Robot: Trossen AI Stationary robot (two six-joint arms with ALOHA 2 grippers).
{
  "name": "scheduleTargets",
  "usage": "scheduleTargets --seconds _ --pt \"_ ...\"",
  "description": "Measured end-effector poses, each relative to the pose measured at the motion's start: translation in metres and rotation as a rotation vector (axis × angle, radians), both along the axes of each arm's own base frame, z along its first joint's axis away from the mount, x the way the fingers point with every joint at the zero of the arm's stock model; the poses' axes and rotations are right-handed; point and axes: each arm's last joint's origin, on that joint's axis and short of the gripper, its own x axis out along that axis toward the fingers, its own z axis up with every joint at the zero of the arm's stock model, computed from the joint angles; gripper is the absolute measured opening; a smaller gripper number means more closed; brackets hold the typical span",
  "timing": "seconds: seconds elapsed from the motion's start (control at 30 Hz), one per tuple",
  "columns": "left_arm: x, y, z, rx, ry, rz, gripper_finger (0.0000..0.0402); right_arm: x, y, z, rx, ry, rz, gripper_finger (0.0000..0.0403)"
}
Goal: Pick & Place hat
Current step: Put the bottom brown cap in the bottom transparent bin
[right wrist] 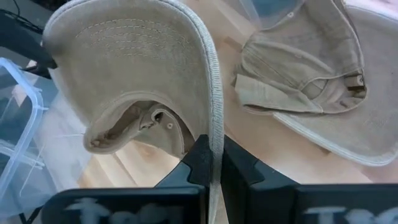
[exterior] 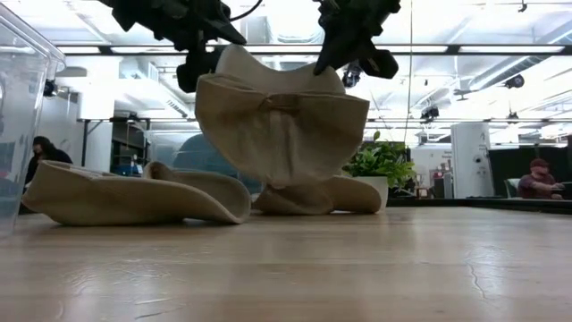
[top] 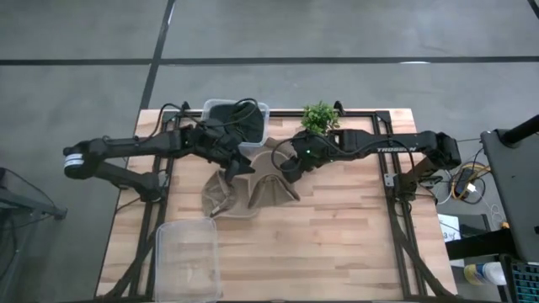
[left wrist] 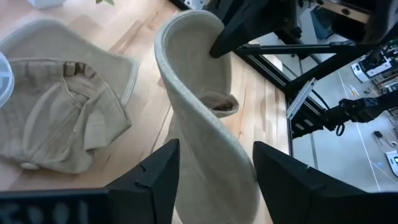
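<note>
A beige brimmed hat hangs in the air above the table, and also shows in the right wrist view as hat and in the left wrist view as hat. My right gripper is shut on its brim. My left gripper is open at the hat's other side, with the curved brim running between its fingers. A second beige hat lies crumpled on the table, resting on its brim. My right gripper pinches the hat's brim at its stitched edge between the two fingers, which come from above. The hat is lifted clear of the table and hangs below the fingers. My left gripper has the brim between its spread fingers; whether they touch it I cannot tell.
A clear plastic container stands at the near left of the table. A second bin with dark contents sits at the far edge, and a small potted plant is beside it. Bare wood lies toward the near right.
</note>
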Motion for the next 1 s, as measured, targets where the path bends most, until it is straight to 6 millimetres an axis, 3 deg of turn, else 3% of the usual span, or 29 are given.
scheduleTargets --seconds 0.1,0.37,0.5,0.7,1.0 --pt "0.003 0.001 -0.003 -0.021 0.017 0.007 0.0159 0.0 0.0 0.0 -0.007 -0.002 0.007 0.0013" --pt "0.004 0.004 -0.012 -0.028 0.078 0.064 0.0015 0.0 0.0 0.0 -0.039 0.001 0.045 0.0017" --pt "0.002 0.007 -0.009 -0.019 0.066 0.093 0.0014 0.002 0.0 0.002 -0.079 -0.016 0.092 0.0048" --pt "-0.005 0.009 0.004 -0.081 0.012 0.095 0.0007 0.0 0.006 0.006 -0.182 -0.029 0.223 0.0126" --pt "-0.022 0.01 0.042 -0.166 0.089 0.124 0.0007 -0.015 0.02 0.026 -0.361 -0.073 0.436 0.0213"
